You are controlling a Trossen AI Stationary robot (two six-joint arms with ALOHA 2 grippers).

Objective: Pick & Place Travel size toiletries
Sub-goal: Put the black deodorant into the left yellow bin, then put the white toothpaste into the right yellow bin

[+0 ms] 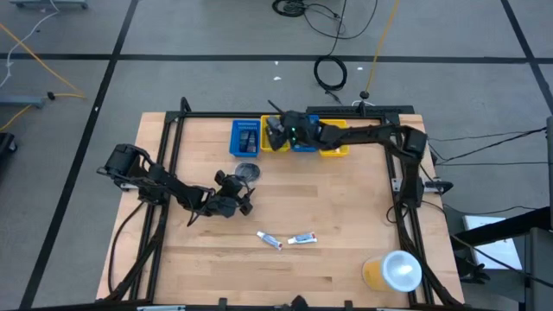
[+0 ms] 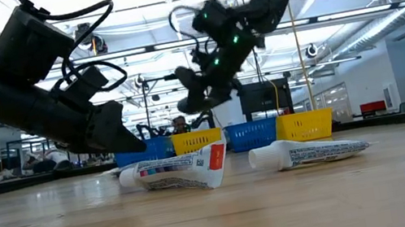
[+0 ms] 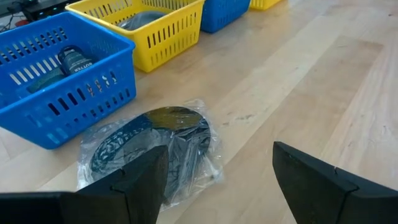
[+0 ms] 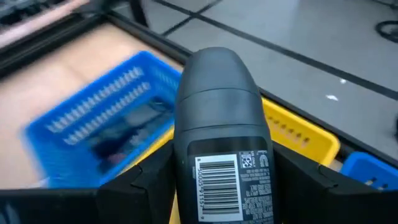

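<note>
My right gripper [image 4: 224, 177] is shut on a dark grey bottle [image 4: 221, 124] with a barcode label. It hangs over the row of bins at the table's far edge [image 1: 278, 131]. My left gripper [image 3: 214, 180] is open and low over the table [image 1: 235, 197]. It points at a round dark disc in a clear plastic pouch [image 3: 149, 149], which lies flat on the wood just ahead of its fingers [image 1: 248, 170]. Two small white tubes [image 1: 270, 239] [image 1: 301, 238] lie on their sides nearer the table's near edge. The low view shows them too [image 2: 179, 171] [image 2: 308, 150]. My right gripper pinches the bottle between its two fingers, one on each side of the labelled body [image 4: 227, 186]. The rounded cap end [image 4: 214, 68] sticks out past the fingertips. The bottle is lifted clear, above the blue and yellow bins.
Several bins stand in a row at the far edge: blue [image 1: 244, 138], yellow [image 1: 275, 141], blue [image 1: 304, 145], yellow [image 1: 335, 147]. The blue bin [image 3: 56, 81] holds a dark bottle and the yellow bin [image 3: 149, 31] a grey item. A yellow cup with a white lid [image 1: 394, 270] stands near the near right corner.
</note>
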